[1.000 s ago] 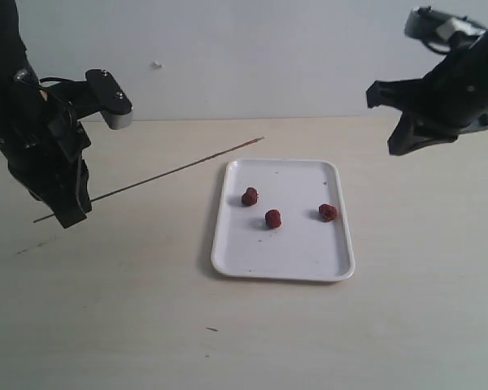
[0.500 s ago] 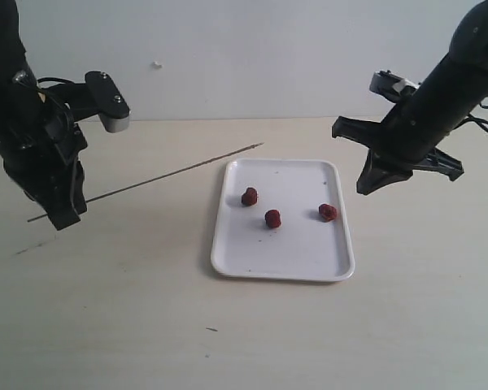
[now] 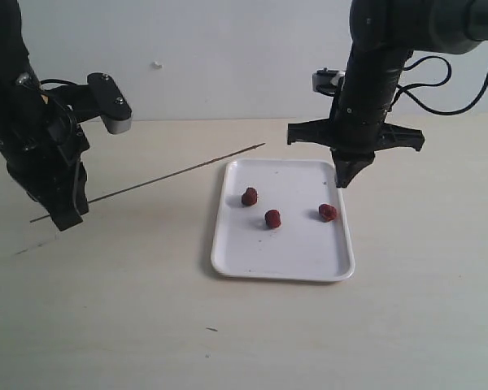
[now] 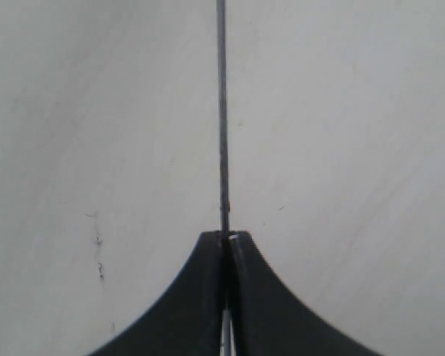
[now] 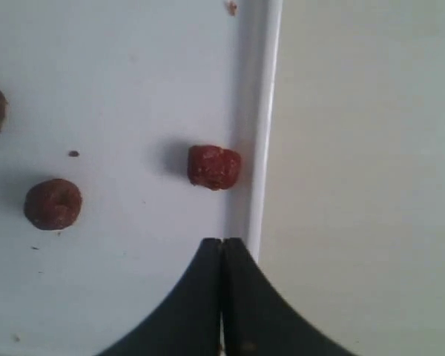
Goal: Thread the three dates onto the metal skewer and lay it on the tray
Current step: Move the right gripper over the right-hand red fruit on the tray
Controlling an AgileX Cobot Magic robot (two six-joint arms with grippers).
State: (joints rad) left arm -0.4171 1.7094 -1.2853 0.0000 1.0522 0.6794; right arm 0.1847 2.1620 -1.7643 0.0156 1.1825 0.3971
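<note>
A thin, straight grey skewer (image 3: 179,172) is clamped in the closed left gripper (image 3: 67,218), its far tip pointed toward the white tray (image 3: 228,264). Three wrinkled red-brown dates (image 3: 272,218) are spread apart on the tray. The right gripper (image 3: 342,180) is pinched shut, empty, above the tray's rim.

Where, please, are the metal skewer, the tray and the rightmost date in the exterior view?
metal skewer (image 3: 179,172), exterior view, middle of the rod.
tray (image 3: 285,253), exterior view, bare floor near its front edge.
rightmost date (image 3: 328,212), exterior view, its centre.
</note>
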